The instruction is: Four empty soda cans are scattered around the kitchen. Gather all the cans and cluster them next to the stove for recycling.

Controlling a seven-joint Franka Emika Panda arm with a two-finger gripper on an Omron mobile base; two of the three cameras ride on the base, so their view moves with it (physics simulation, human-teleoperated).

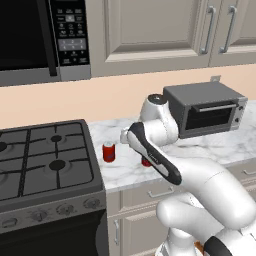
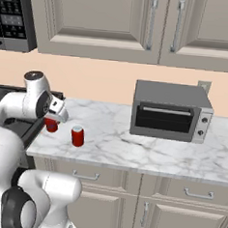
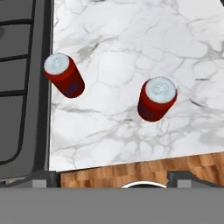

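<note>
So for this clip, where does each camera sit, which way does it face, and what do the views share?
Left base view: behind the arm to its left, looking forward and down at the stove, a red can on the marble counter and the toaster oven; the white arm rises from lower right.
Right base view: behind the arm to its right, facing the same counter and toaster oven; the arm rises from lower left.
Hand view: looks straight down on two red cans beside the stove edge.
Shared: both base views and the hand view show the cans by the stove.
</note>
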